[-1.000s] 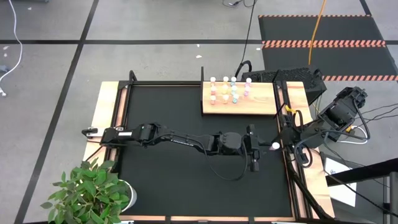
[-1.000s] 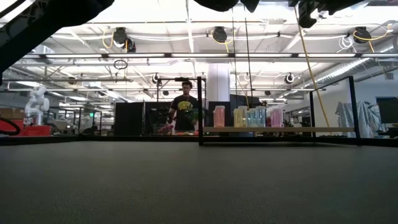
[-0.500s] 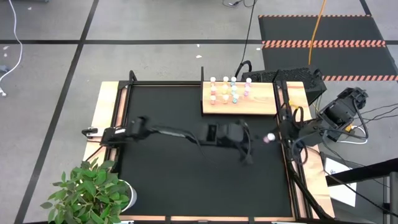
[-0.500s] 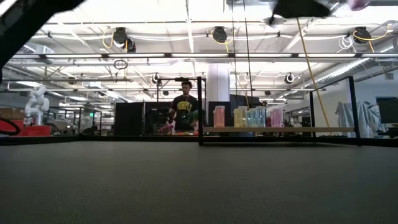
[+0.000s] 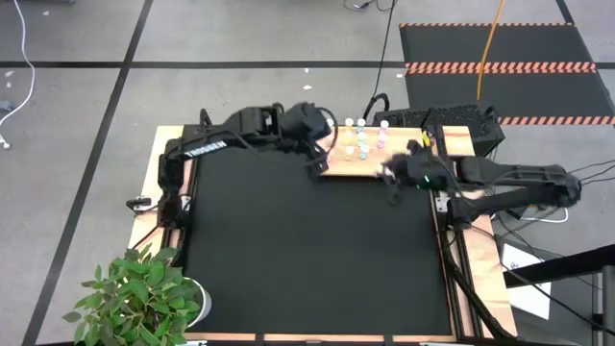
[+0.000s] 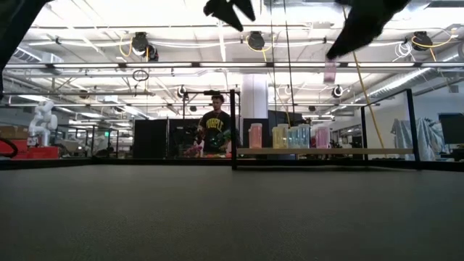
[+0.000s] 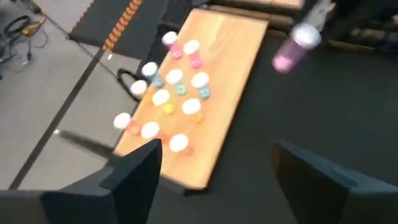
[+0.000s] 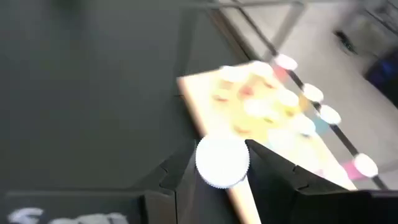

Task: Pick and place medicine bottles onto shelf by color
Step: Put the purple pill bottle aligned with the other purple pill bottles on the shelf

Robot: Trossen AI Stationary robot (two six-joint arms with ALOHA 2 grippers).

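I see white-capped medicine bottles (image 5: 354, 139) clustered upright on the pale wooden shelf (image 5: 408, 163) at upper centre, one pink bottle (image 7: 295, 47) clamped in my right pincer (image 8: 222, 163).

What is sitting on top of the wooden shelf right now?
The shelf holds a cluster of white-capped medicine bottles at one end; the rest is bare board. In the high view, the left gripper covers the shelf's corner.

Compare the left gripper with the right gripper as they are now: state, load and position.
The left gripper is open and empty; the right gripper is shut on a pink bottle with a white cap. In the high view the left gripper is at the shelf's left end, the right gripper at its front edge. Both hang above the mat, near the shelf.
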